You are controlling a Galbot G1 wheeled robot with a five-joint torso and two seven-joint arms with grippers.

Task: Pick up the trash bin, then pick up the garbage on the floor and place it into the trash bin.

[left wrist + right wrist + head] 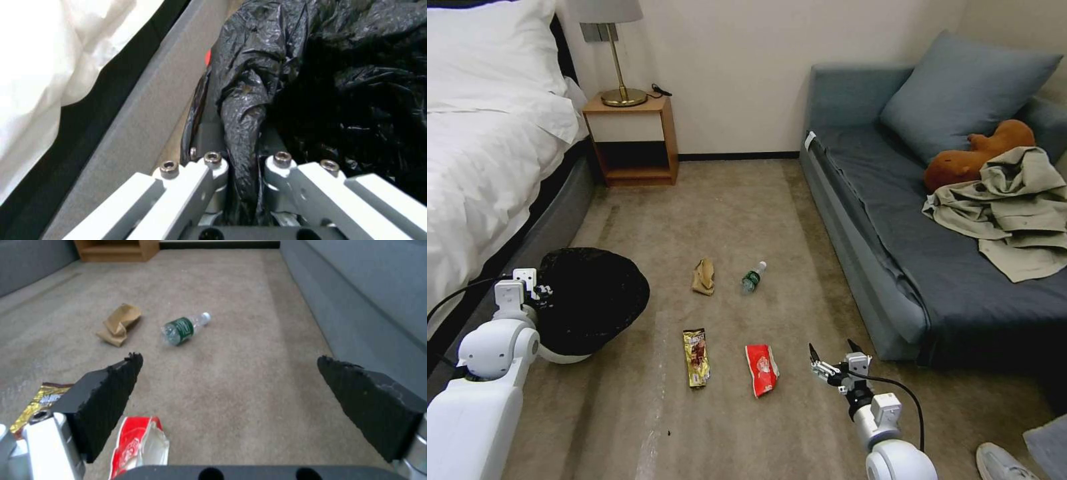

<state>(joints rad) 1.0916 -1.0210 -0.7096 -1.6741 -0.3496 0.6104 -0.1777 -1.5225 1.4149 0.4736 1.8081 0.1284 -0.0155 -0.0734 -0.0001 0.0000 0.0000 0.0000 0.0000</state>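
Four bits of litter lie on the carpet: a red packet [762,369], a gold wrapper [696,357], a tan paper bag [704,276] and a small bottle [752,277]. The left gripper [539,288] is clenched on the black liner at the rim of the trash bin [590,300], which hangs beside the bed at about nine o'clock from the litter. Since the pinch looks to be mostly on plastic, the liner could slip or tear and the bin drop. The right gripper [834,353] hovers with its fingers spread wide; the red packet lies just beside its left finger [109,400], at about nine o'clock, not between the pads, so closing here would likely catch nothing.
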